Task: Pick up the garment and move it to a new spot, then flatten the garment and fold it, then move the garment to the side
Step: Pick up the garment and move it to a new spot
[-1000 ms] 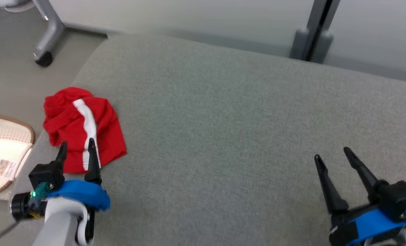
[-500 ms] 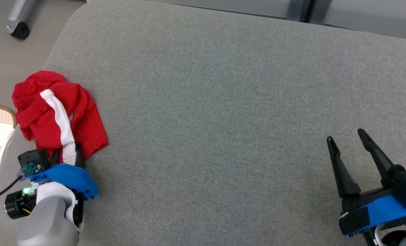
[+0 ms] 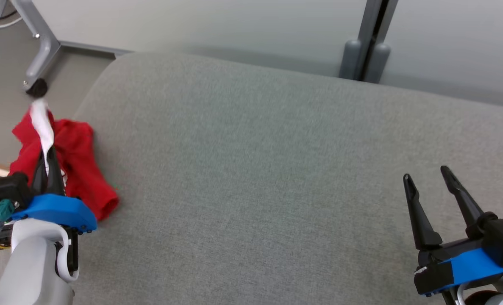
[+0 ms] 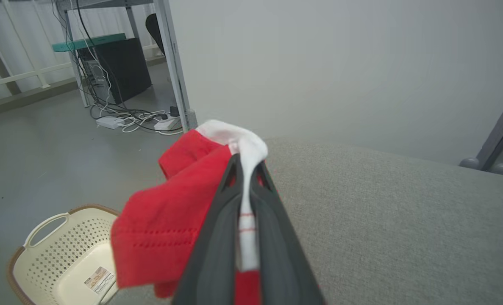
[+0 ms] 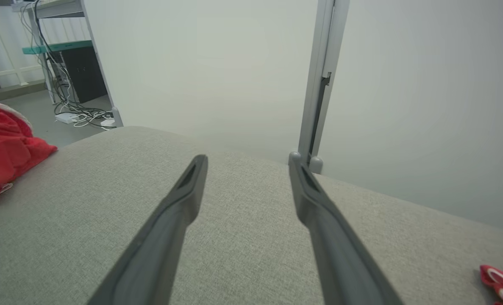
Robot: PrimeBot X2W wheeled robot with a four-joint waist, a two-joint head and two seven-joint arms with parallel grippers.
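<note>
The garment is red with a white stripe and lies bunched at the left end of the grey cushioned surface. My left gripper is shut on its white stripe, and the cloth rises in a peak above the fingertips. In the left wrist view the garment drapes to the left of the closed left gripper, with the stripe pinched between the fingers. My right gripper stands open over the surface at the lower right, holding nothing. The right wrist view looks past the open right gripper to the garment at the far left.
A cream perforated basket stands on the floor left of the surface. A grey post rises behind the far edge, and a castered frame leg stands at the back left. A small red-and-white item lies low on the right.
The left gripper has shut on the garment's white stripe and pulled that part up off the surface. The head camera has shifted. The right gripper stays open.
</note>
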